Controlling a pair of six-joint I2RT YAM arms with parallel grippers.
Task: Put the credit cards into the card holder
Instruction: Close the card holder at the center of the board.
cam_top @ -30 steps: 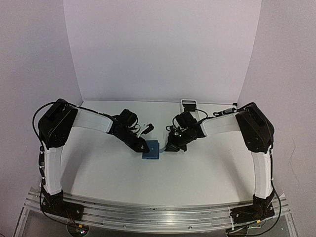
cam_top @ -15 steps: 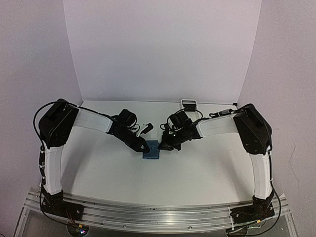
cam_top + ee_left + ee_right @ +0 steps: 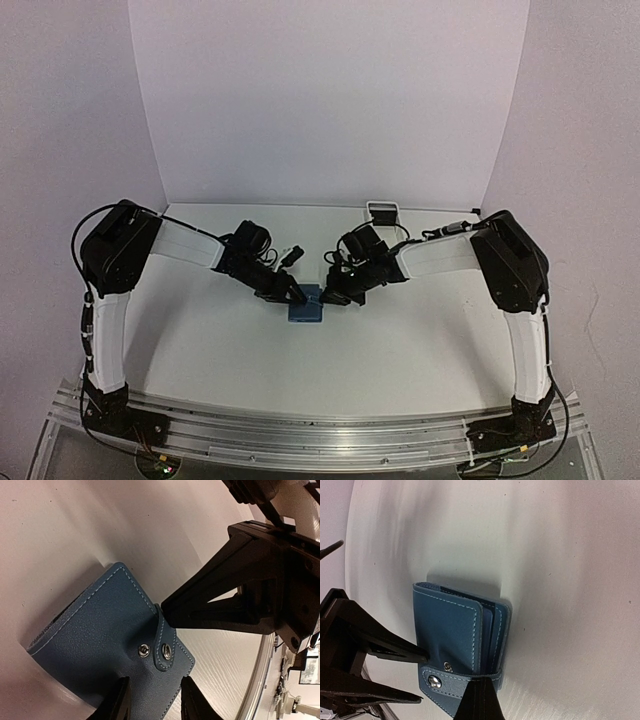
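The card holder (image 3: 306, 304) is a blue folded wallet lying on the table between both grippers. Its strap (image 3: 455, 679) wraps over the open edge, with the snap (image 3: 434, 681) lying beside the stud and not seated on it. My left gripper (image 3: 289, 295) is open, its fingers (image 3: 118, 700) straddling one edge of the wallet (image 3: 100, 635). My right gripper (image 3: 335, 294) is shut, and its tip (image 3: 481, 685) rests on the strap at the wallet's edge (image 3: 451, 630). No credit cards are in view.
A small white object (image 3: 381, 210) stands at the back of the table behind the right arm. The two arms meet over the table's middle, wrists close together. White walls enclose the table on three sides.
My right gripper has moved left onto the wallet's strap. My left gripper has shifted slightly at the wallet's left edge. The wallet stays about where it was.
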